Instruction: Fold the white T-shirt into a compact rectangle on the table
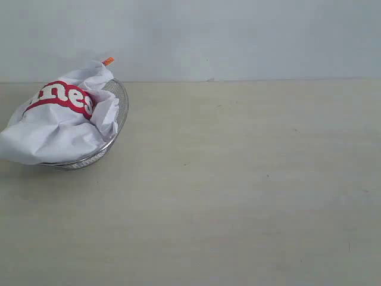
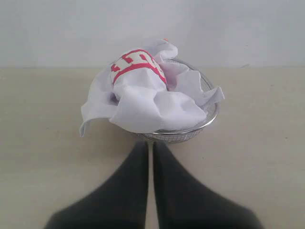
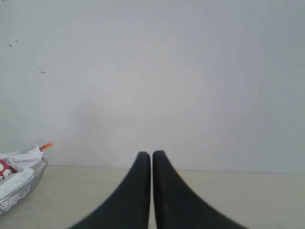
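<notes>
The white T-shirt (image 1: 59, 122) lies crumpled in a wire mesh bowl (image 1: 116, 119) at the far left of the table (image 1: 238, 190). Its red band of white lettering (image 1: 62, 95) faces up, and an orange neck tag (image 1: 108, 61) sticks out at the top. In the left wrist view the T-shirt (image 2: 147, 100) spills over the bowl's rim (image 2: 209, 119), and my left gripper (image 2: 150, 145) is shut and empty just short of the bowl. My right gripper (image 3: 151, 155) is shut and empty, well away from the T-shirt (image 3: 19, 164). Neither gripper shows in the exterior view.
A plain pale wall (image 1: 238, 36) runs along the table's far edge. The bowl (image 3: 21, 191) sits at the edge of the right wrist view.
</notes>
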